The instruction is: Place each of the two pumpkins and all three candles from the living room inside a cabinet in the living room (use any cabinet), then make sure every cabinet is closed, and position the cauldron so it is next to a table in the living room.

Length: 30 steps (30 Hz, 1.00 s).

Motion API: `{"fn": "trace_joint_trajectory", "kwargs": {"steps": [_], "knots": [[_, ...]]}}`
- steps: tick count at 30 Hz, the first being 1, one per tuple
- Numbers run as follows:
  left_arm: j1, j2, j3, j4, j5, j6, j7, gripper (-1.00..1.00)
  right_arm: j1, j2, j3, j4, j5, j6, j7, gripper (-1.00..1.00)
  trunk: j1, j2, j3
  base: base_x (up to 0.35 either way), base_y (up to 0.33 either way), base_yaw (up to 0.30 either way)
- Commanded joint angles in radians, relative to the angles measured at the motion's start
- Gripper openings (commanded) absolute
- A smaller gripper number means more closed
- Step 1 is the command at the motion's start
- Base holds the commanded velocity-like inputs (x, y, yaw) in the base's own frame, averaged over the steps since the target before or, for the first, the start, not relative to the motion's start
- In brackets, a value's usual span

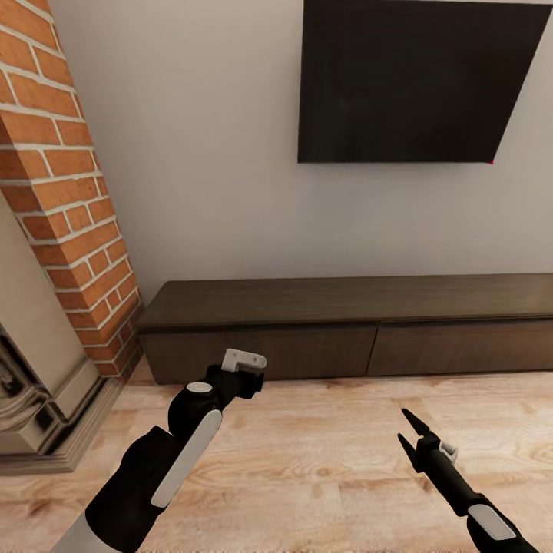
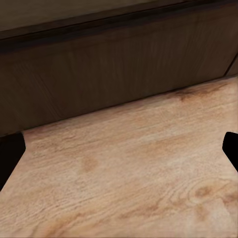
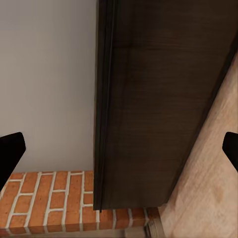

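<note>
At the far left stands a brick chimney column (image 1: 65,192) with a stone fireplace surround (image 1: 38,384) at its foot. Just to its right, against the grey wall (image 1: 192,153), runs the cabinet (image 1: 346,326), long, low and dark, its flat drawer fronts all flush and shut. A black screen (image 1: 418,81) hangs on the wall above it. Pale wood floor (image 1: 322,461) lies between the robot and the cabinet.

The left hand (image 1: 244,359) is held near the cabinet's left drawer front, a little short of it; in the left wrist view its fingertips (image 2: 10,153) sit at the two edges of the picture, spread wide, with nothing between them but floor and the drawer face. Further right, the right hand (image 1: 408,434) hangs lower and nearer the robot, well short of the cabinet, its two dark fingers apart and empty; its wrist view looks along the cabinet front toward the brick.

No pumpkins, candles or cauldron can be made out here, so nothing is being carried. I judge the step in hand to be opening a cabinet drawer to receive the things. With no handles to catch, the next move likely calls for the left hand to close the last gap and hook a finger over the drawer's top edge or into the seam beneath the top board, then draw it outward squarely.
</note>
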Motion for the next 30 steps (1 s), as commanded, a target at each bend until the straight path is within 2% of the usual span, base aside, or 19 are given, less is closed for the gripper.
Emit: {"fn": "trace_joint_trajectory", "kwargs": {"steps": [1, 12, 24, 30], "knots": [[-0.001, 0.001, -0.002, -0.001, 0.010, 0.002, 0.010, 1.00, -0.001, 0.000, -0.001, 0.001, -0.007, 0.008, 0.007, 1.00, 0.000, -0.001, -0.005, 0.000, 0.000, 0.000], [-0.001, 0.001, -0.001, -0.001, 0.010, 0.002, 0.009, 1.00, -0.001, 0.000, 0.002, -0.002, -0.006, 0.008, 0.035, 1.00, 0.005, -0.003, -0.047, 0.000, 0.000, 0.000], [-0.001, 0.001, -0.001, 0.001, 0.010, 0.000, 0.010, 1.00, -0.001, 0.000, 0.002, -0.001, -0.001, 0.008, 0.051, 1.00, 0.005, -0.003, -0.047, 0.003, 0.001, 0.000], [-0.001, 0.001, -0.002, 0.001, 0.010, 0.001, 0.009, 1.00, -0.001, -0.001, 0.003, -0.001, 0.001, 0.007, 0.051, 1.00, 0.005, -0.003, -0.047, 0.201, 0.098, 0.000]]}}
